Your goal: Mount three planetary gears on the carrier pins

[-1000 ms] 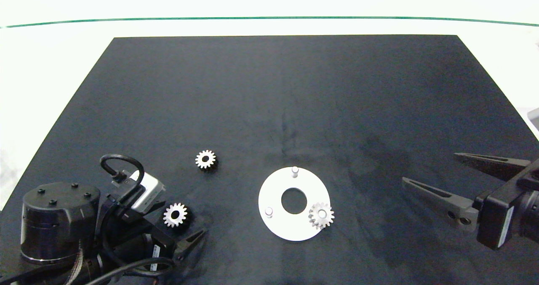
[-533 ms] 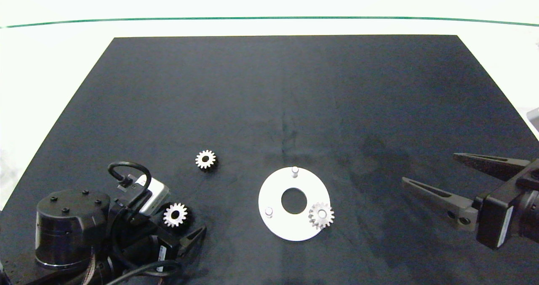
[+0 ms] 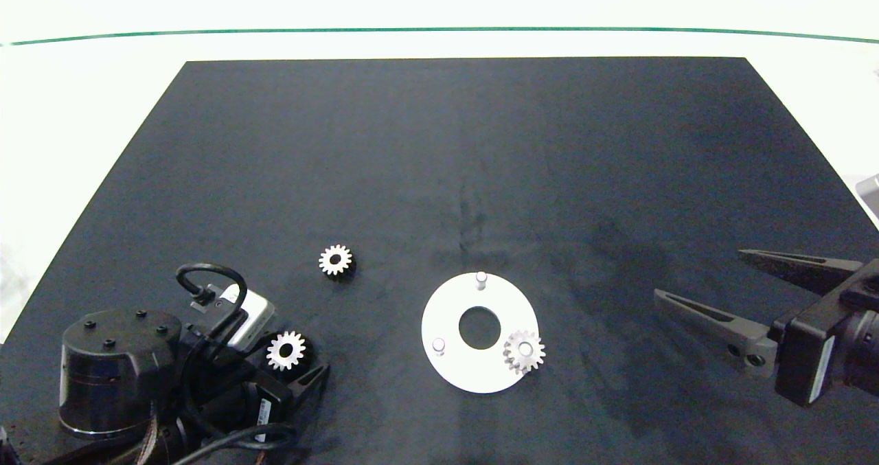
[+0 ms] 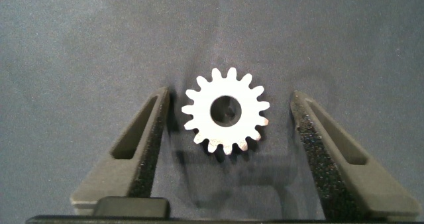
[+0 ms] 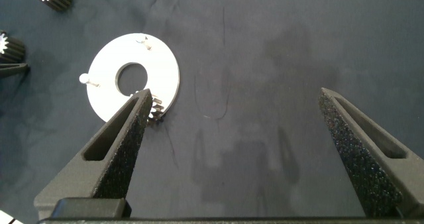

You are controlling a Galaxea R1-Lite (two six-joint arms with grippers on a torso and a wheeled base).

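Black matting covers the counter (image 3: 439,149), and at its near left corner the left claw (image 4: 228,118) is spread around one of the planetary gears (image 3: 286,350), which lies flat between the fingers with neither seen to touch it. If the fingers were closed off-centre, the teeth could be caught unevenly and the gear tipped or flicked aside. A second gear (image 3: 335,259) lies loose, farther in on the mat. Near the middle of the near edge, the white disc (image 3: 450,372) carries a third gear (image 3: 524,351) already seated; two carrier pins (image 3: 481,279) are left bare, and a tilted bore could jam on either. At the right edge the right claw (image 3: 735,290) is held spread and empty.
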